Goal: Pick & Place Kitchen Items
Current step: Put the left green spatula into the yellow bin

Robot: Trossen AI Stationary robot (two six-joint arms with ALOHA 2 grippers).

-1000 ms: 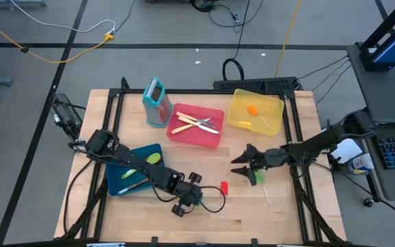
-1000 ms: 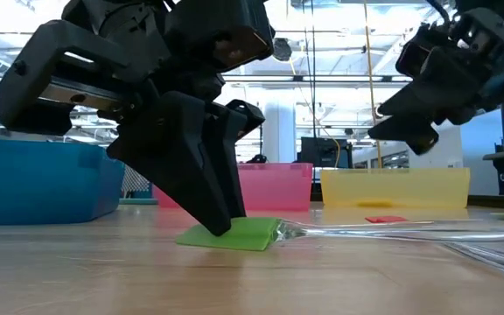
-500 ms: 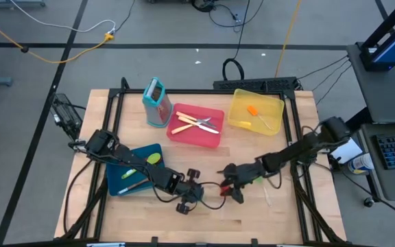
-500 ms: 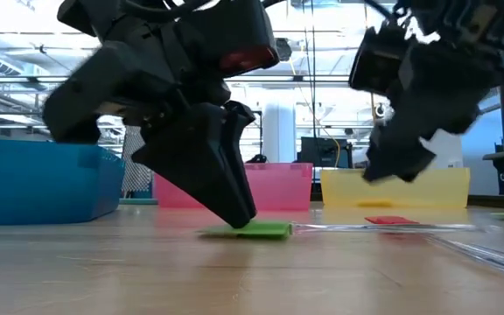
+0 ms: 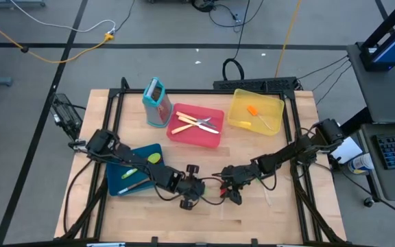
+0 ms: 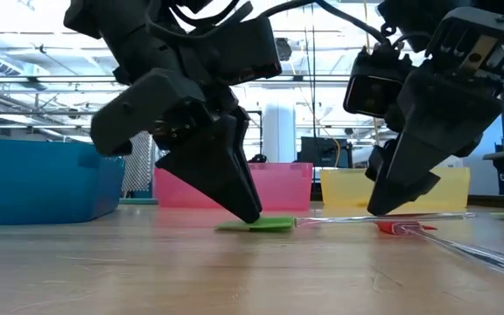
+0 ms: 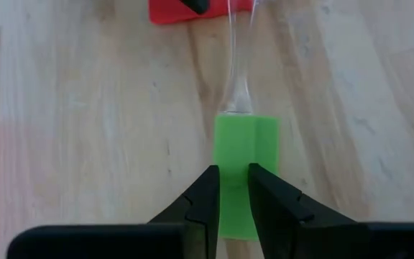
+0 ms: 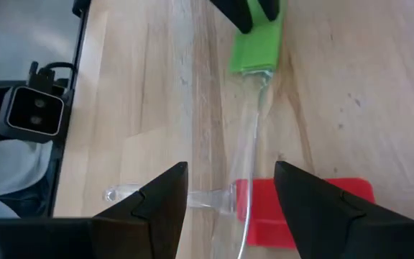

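While left gripper (image 7: pixel 230 198) pinches green piece (image 7: pixel 244 169) | right gripper (image 8: pixel 230 188) wide | red tray (image 5: pixel 214 137): knives (image 5: pixel 196 123)

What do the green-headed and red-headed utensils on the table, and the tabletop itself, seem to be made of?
Green-headed utensil: a flat, matte opaque head, likely silicone, with a see-through clear handle, probably plastic. It lies flat, its head between the left gripper fingers.
Red-headed utensil: same look, matte red slab plus clear stem.
Tabletop: pale wood, judging by grain lines and plank seams; the finish looks satin.
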